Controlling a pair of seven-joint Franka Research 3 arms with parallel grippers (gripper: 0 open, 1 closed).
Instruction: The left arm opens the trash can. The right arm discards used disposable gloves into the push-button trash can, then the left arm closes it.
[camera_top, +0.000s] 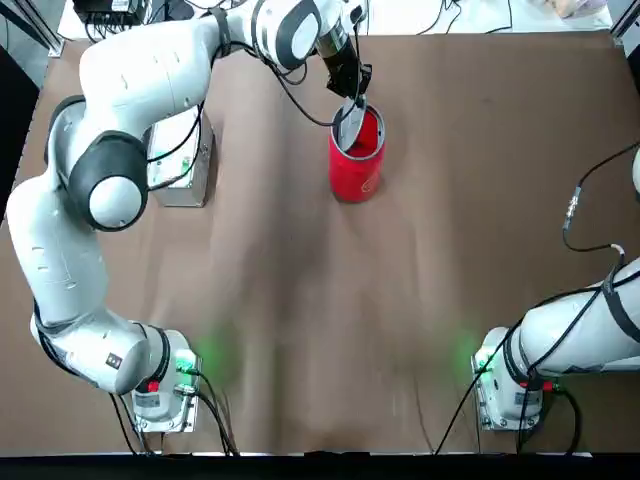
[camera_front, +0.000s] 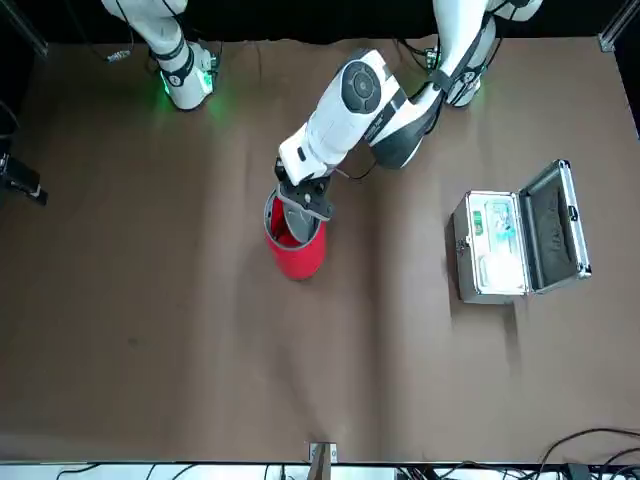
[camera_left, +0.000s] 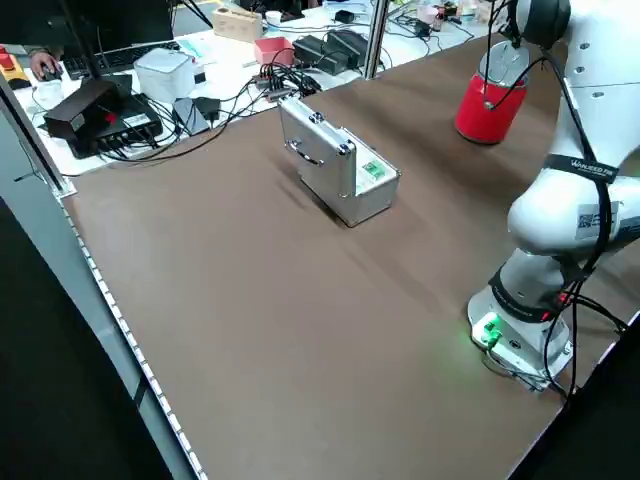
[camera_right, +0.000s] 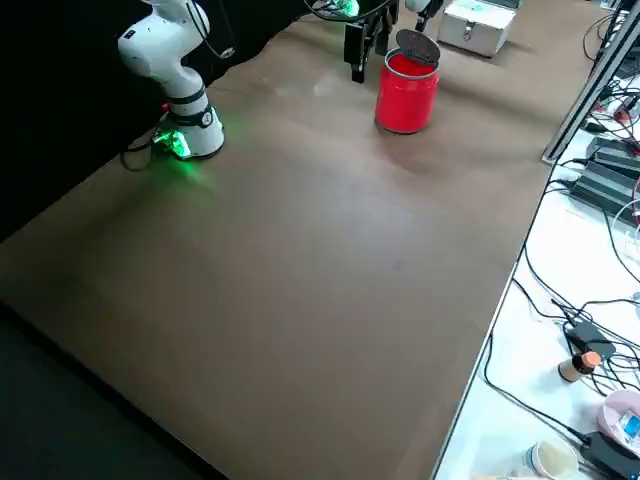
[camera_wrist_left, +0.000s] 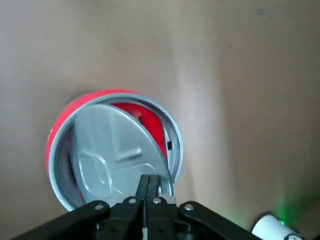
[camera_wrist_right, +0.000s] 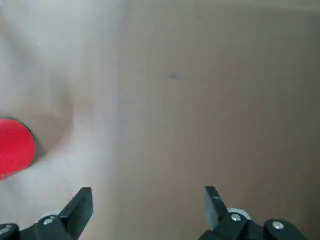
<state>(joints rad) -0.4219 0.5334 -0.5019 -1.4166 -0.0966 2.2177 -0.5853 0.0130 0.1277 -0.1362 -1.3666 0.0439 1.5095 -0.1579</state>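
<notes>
Silver lid (camera_wrist_left: 107, 160) against closed left end effector (camera_wrist_left: 148, 184)

A robotics lab: two arms bolted to a brown bench (camera_left: 250, 300), cables (camera_right: 560, 300) and electronics (camera_left: 100, 110) alongside.

My left gripper (camera_wrist_left: 148, 186) hangs fingers together just above the trash can (camera_top: 357, 160), at its tilted lid (camera_wrist_left: 112, 152).

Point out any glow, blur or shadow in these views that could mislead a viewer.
Top view: green light from the arm bases tints the table beside them. Left wrist view: the left end effector is not blurred by nearness, and the trash can lid looks sharp too. Right wrist view: a soft shadow lies beside the trash can.
</notes>
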